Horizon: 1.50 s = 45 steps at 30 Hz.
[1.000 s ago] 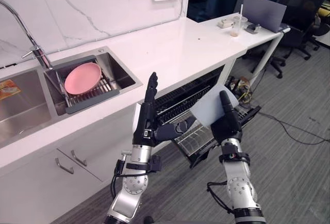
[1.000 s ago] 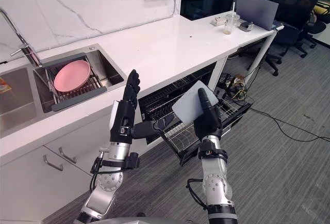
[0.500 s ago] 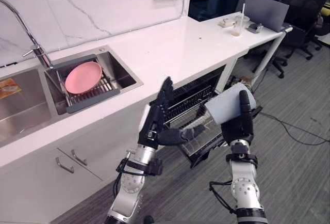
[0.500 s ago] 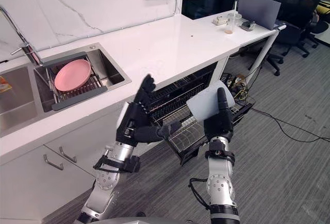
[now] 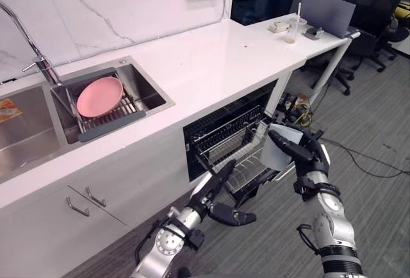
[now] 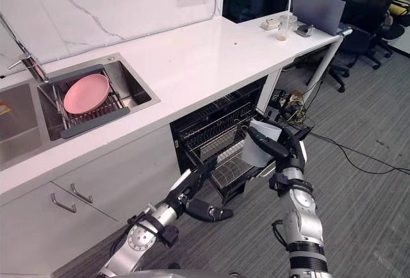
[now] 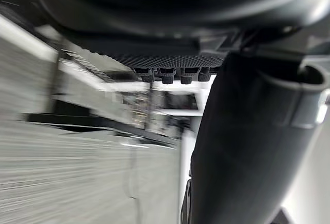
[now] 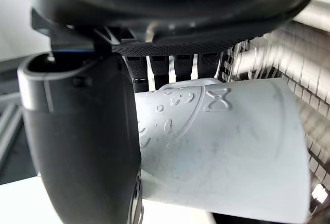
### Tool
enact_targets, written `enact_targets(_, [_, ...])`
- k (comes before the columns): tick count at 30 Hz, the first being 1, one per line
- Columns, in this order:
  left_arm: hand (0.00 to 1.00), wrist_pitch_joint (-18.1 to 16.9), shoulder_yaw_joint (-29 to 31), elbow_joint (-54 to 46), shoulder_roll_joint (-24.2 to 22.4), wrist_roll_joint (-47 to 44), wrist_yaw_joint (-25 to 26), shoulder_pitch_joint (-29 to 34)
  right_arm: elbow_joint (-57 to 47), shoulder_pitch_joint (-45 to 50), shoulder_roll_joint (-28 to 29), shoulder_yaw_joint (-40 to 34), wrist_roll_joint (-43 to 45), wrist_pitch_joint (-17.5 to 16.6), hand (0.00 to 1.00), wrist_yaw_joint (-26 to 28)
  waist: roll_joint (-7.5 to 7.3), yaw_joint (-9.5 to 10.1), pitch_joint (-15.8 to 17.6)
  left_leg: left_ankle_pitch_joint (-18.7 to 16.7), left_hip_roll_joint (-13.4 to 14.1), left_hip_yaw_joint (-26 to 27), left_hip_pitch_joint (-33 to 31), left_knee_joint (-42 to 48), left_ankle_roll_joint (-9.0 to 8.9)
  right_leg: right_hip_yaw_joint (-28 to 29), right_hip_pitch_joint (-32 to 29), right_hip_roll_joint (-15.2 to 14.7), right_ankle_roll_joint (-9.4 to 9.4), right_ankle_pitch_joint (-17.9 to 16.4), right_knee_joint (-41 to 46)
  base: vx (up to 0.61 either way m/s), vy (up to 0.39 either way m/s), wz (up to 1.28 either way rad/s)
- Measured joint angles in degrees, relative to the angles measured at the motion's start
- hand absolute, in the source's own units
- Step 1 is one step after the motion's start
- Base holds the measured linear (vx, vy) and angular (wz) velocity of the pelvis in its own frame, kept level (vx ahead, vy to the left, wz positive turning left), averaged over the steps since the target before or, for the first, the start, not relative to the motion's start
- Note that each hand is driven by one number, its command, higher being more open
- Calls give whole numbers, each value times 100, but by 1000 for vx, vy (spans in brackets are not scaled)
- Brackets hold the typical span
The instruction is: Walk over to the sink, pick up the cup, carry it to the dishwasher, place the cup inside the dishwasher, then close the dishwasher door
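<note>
– Both hands sit lower than a second ago. The left hand (image 5: 216,196) has dropped from beside the counter edge to a spot low in front of the cabinets, and the right hand (image 5: 307,156) has come down with the cup (image 5: 275,154).

– Where is the cup now?

– Grasped in the right hand, just at the outer end of the pulled-out wire rack (image 5: 238,163) of the open dishwasher (image 5: 221,130). I cannot tell whether it touches the wires. The right wrist view shows the thumb on one side of the pale cup and the fingers curled over the other, with the rack's mesh behind it.

– And the left hand?

– Empty and relaxed: fingers straight, thumb spread out to the side. It hangs below and in front of the rack, apart from it.

– What about the sink?

– Well off to the left, set in the white counter (image 5: 211,60). A pink plate (image 5: 100,95) lies on a grey drainer across the sink (image 5: 144,89), and the tap (image 5: 40,65) stands behind it.
</note>
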Motion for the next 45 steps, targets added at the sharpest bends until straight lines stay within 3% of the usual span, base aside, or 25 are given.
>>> enact_targets(7, [100,-2,711,1119,5,89,236,522,627,-493,-83,-82,-659,136,0,-199,39,123,290,82,-23,-229,-28,-12,-29,-256,79,6,4,-3,-11,-39,-13,18])
enact_targets(11, [100,-170,1014,1328,56,172,331,813,1427,-1013,-371,-79,-705,266,0,-257,183,263,520,213,-84,-488,-298,-14,19,-516,-52,-21,28,25,-13,-34,13,33])
enact_targets(15, [100,-436,1189,1613,-31,172,481,580,2262,-1845,-933,-78,-884,337,0,-237,308,501,837,351,-97,-632,-662,-8,59,-651,-312,-5,-10,148,-61,-35,34,21])
enact_targets(17, [100,-595,1267,1679,-40,172,575,350,2671,-2560,-1345,-72,-870,338,0,-172,373,592,1180,413,-99,-679,-892,45,86,-690,-491,-2,-30,224,-61,-44,32,12])
enact_targets(21, [100,-715,1381,1814,-50,165,788,-23,3156,-3433,-1894,58,-829,337,0,-147,458,649,1592,473,-135,-776,-1159,104,127,-794,-683,-25,-26,285,-61,-3,33,13])
enact_targets(23, [100,-738,1450,1822,-58,166,864,-39,3336,-3674,-2009,179,-829,337,0,-136,468,674,1691,473,-146,-781,-1199,123,128,-800,-715,-38,-22,288,-62,38,9,5])
enact_targets(30, [100,-833,1549,2115,-93,59,983,-246,3986,-4618,-2519,839,-1062,354,0,152,708,811,2098,473,-163,-898,-1445,251,128,-919,-844,-36,-30,302,-62,25,-2,8])
enact_targets(39, [100,-879,1545,2290,-142,-73,907,-400,4621,-5005,-2665,953,-1460,432,0,615,815,939,2291,474,-189,-1061,-1660,326,128,-1091,-938,-24,-31,301,-61,31,5,10])
enact_targets(45, [100,-906,1445,2274,-148,-186,831,-405,5158,-5109,-2747,951,-1784,410,0,722,1026,1045,2453,490,-202,-1120,-1803,356,134,-1154,-1030,-21,-32,301,-60,21,11,5])
